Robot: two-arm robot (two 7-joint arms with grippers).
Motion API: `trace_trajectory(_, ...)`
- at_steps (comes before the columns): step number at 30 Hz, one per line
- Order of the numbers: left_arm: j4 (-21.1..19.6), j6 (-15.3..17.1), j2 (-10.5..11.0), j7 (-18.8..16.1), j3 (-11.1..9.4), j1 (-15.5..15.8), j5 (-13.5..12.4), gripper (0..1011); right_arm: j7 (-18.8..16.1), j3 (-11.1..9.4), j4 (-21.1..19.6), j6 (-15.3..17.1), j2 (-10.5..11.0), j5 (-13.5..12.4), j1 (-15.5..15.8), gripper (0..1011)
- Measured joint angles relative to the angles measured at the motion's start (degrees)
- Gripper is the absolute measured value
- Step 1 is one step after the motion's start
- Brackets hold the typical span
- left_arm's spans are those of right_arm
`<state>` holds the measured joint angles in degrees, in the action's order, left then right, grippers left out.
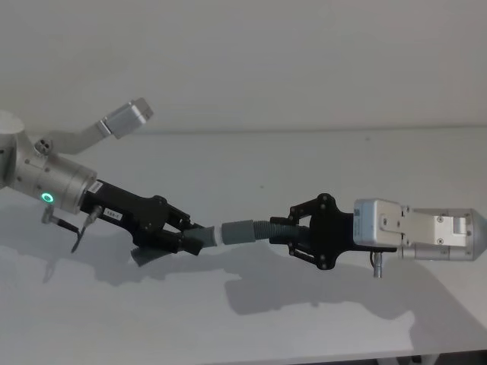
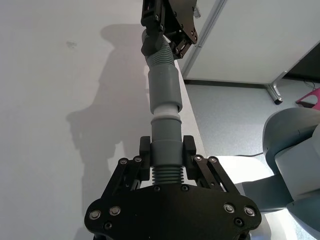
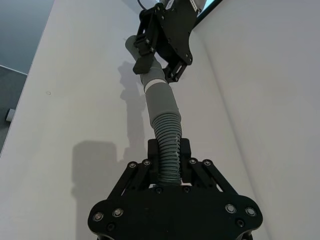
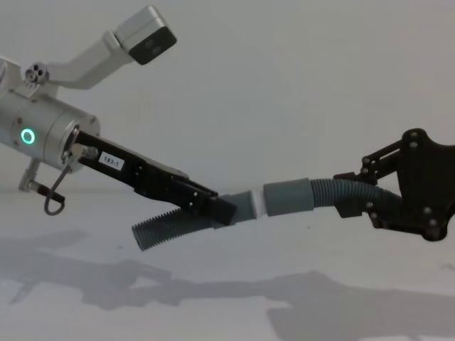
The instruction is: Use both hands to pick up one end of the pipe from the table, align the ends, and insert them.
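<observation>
Both pipe pieces hang in the air above the white table [image 1: 228, 327], joined end to end. My left gripper [image 1: 186, 237] is shut on the corrugated piece's smooth grey cuff [image 2: 165, 137], and that piece's free tail [image 4: 167, 229] droops behind the fingers. My right gripper [image 1: 293, 228] is shut on the other corrugated piece [image 3: 167, 132] behind its wider socket cuff [image 1: 240, 230]. The two ends lie in one line. The white tip [image 2: 165, 112] sits in the socket's mouth, with a narrow white band still showing between the two cuffs [image 4: 260, 202].
The pale wall [image 1: 304, 61] rises behind the table's far edge. The arms' shadows [image 1: 304, 289] fall on the table below the pipe. The left wrist view shows the table's side edge, with grey floor [image 2: 240, 115] and a table leg [image 2: 275, 92] beyond it.
</observation>
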<state>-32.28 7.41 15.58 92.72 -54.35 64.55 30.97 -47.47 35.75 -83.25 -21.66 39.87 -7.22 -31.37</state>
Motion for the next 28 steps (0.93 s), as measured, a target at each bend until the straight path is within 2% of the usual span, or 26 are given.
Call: trace_trajectory(28, 0.5, -0.1, -1.0, 0.4, 0.6, 0.1, -0.6, 353, 0.0, 0.0, 0.0, 0.0, 0.0, 0.0, 0.0, 214)
